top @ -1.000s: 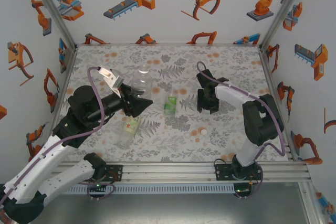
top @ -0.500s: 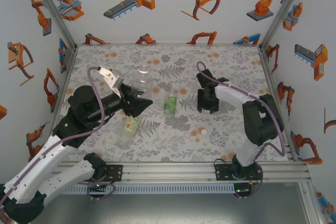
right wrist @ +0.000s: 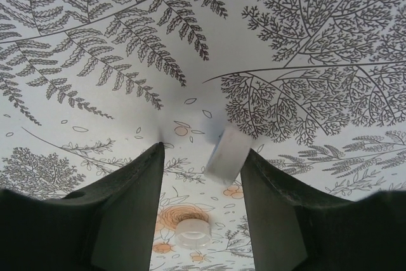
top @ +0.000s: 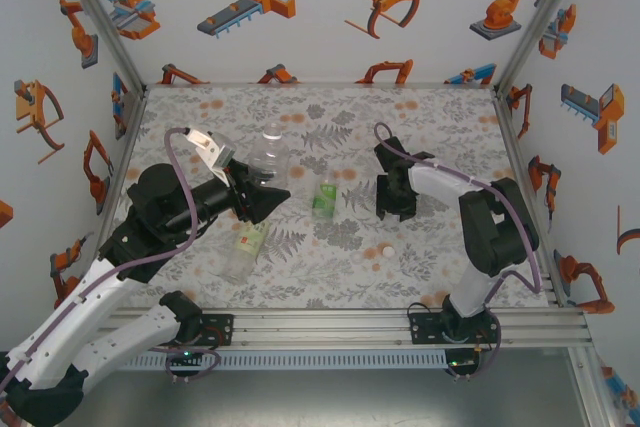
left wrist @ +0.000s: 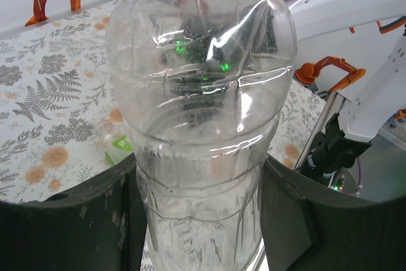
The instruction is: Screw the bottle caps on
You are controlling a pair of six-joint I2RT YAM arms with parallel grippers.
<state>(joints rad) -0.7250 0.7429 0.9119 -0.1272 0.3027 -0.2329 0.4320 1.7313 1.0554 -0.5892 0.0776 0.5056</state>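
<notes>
My left gripper (top: 268,192) (left wrist: 200,220) is shut on the nearly plain clear bottle (top: 268,150) (left wrist: 200,93) and holds it upright above the table; its neck is cut off at the top of the left wrist view. A bright-green-labelled bottle (top: 325,197) (left wrist: 117,148) lies on its side mid-table. The yellow-green-labelled bottle (top: 245,247) lies on its side near the front. My right gripper (top: 395,209) (right wrist: 202,150) points down at the cloth, open. A white cap (right wrist: 227,155) sits tilted on edge between its fingers, against the right one. Another cap (right wrist: 192,233) (top: 387,250) lies flat on the cloth.
A floral cloth (top: 440,127) covers the table, inside white walls printed with orange robots. A metal rail (top: 330,322) runs along the front edge by the arm bases. The right arm (left wrist: 355,4) crosses behind the held bottle.
The right gripper has shifted very slightly over the cloth. The left arm and the bottles have not moved.
</notes>
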